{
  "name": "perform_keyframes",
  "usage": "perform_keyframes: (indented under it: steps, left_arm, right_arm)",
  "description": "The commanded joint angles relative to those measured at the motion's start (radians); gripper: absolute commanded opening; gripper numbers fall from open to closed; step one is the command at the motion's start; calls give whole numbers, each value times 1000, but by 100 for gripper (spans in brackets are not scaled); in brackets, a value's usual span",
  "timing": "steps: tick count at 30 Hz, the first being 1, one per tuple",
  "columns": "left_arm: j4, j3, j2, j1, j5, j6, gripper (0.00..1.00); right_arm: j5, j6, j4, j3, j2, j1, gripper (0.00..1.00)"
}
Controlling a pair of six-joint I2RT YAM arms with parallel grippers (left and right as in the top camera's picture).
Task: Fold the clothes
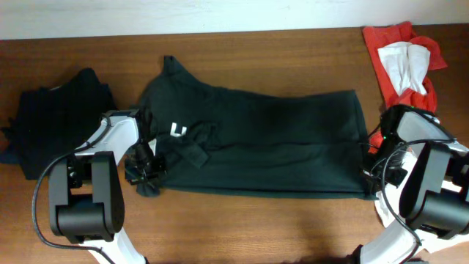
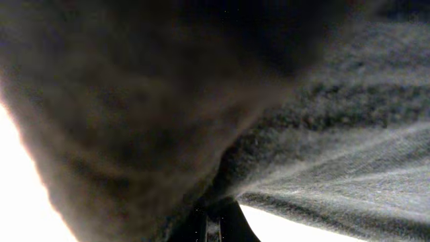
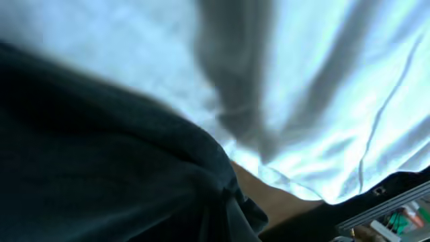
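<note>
Large soft black T-shirt [image 1: 278, 139], white lettering near its left end, lies lengthwise on the brown wooden surface [image 1: 256, 220], stretched between the two hands.

Left hand [image 1: 144, 163]: fingers together, clamped on a bunched knot of the shirt's left end. Its wrist view is filled by dark knit fabric [image 2: 322, 154] pressed right up to the lens.

Right hand [image 1: 371, 167]: fingers together, pinching the shirt's right edge. In its wrist view, dark cloth [image 3: 101, 154] gathers toward the hand, with pale cloth [image 3: 322, 87] just beyond.

Folded dark garment [image 1: 62, 121] sits on the outer side of the left hand, near but apart from it.

Crumpled red garment [image 1: 385, 40], with a white garment [image 1: 407, 62] lying on it, is straight ahead of the right hand, close by.
</note>
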Motion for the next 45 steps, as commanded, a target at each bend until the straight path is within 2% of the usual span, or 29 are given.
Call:
perform_keyframes:
  steps: [1, 6, 7, 8, 9, 10, 12, 13, 14, 17, 22, 32, 39, 41, 42, 45]
  left_arm:
    - [-42, -53, 16, 9, -34, -23, 1]
    - [-58, -39, -205, 8, -29, -22, 1]
    - [-55, -32, -234, 8, -29, -22, 8]
    - [-42, -14, -284, 8, -30, -22, 45]
    - [-22, 0, -317, 8, -29, -22, 64]
    - [-6, 10, -337, 8, -28, -21, 71]
    - [43, 48, -372, 8, 37, 31, 80]
    - [57, 70, -374, 8, 63, 41, 80]
    - [71, 95, -370, 8, 82, 46, 80]
    - [148, 143, -355, 8, 100, 46, 80]
    - [373, 195, -278, 8, 171, 48, 80]
    - [406, 608, 188, -5, 223, 48, 79]
    - [540, 692, 395, -8, 296, 14, 78]
    - [564, 692, 431, -13, 306, -26, 73]
    - [575, 692, 444, -16, 319, -27, 66]
    - [589, 693, 452, -24, 324, -27, 36]
  right_arm:
    - [88, 24, -4, -1, 5, -25, 4]
    - [-32, -50, -11, 20, -33, -25, 5]
    - [-52, -63, -13, 31, -49, -25, 6]
    - [-69, -67, -20, 48, -74, -25, 9]
    - [-82, -76, -27, 65, -97, -25, 14]
    - [-94, -85, -31, 79, -113, -25, 22]
    - [-128, -117, -43, 132, -164, -25, 70]
    - [-132, -131, -53, 153, -179, -25, 78]
    - [-132, -139, -63, 178, -194, -25, 79]
    - [-151, -175, -79, 224, -222, -25, 78]
    - [-234, -216, -75, 233, -230, -22, 78]
    - [-232, -216, -60, 233, -230, 44, 79]
    - [-229, -216, -48, 233, -230, 79, 79]
    - [-229, -216, -41, 233, -230, 80, 78]
    - [-229, -216, -39, 233, -230, 80, 78]
    - [-229, -216, -21, 233, -229, 80, 78]
